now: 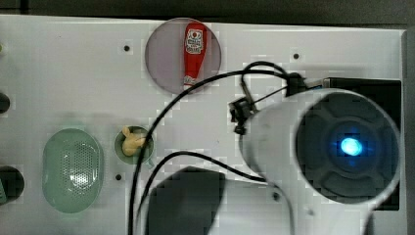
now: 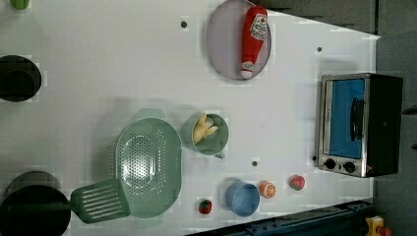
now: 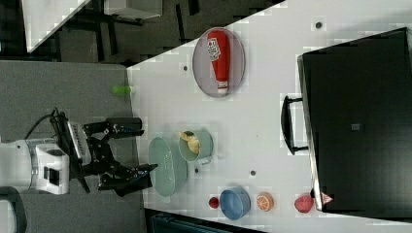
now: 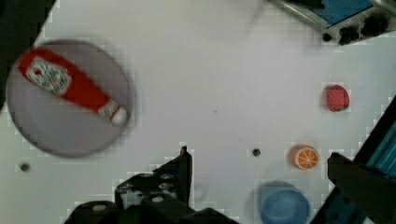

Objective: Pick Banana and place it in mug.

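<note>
The left view takes in the whole white bench, including a toaster oven with a blue door at the left view's right, a green slotted spatula and two dark round pans at the left view's left edge. In the top view much of this is covered by the arm's large pale body with its blue light. The right view shows the claw off the bench's edge, well apart from the mug, its two black fingers spread wide with nothing between them. The wrist view looks down on the blue cup, the orange slice and a strawberry. The banana lies inside the dark green mug, its pale tip just above the rim in the right view. The mug stands just beside the pale-green perforated basket, which holds nothing visible. A red ketchup bottle lies on a grey round plate. The blue cup looks empty in the left view, with a small tomato beside it.
</note>
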{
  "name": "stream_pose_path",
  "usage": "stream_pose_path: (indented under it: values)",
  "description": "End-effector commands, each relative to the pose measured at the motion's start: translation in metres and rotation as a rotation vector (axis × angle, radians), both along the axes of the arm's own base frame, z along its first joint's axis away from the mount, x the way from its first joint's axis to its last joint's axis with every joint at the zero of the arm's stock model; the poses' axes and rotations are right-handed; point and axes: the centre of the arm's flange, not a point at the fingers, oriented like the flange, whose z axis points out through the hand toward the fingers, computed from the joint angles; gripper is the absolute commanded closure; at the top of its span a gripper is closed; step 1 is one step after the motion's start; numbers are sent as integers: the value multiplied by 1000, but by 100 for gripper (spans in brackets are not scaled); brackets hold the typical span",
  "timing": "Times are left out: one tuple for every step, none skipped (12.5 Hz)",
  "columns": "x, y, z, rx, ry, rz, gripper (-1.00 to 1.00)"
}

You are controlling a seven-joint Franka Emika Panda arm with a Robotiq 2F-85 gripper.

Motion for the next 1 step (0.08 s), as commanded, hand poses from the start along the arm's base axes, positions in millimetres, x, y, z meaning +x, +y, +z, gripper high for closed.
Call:
stream_pose_path:
  values:
    - [2, 31, -8, -14, 28, 119, -100]
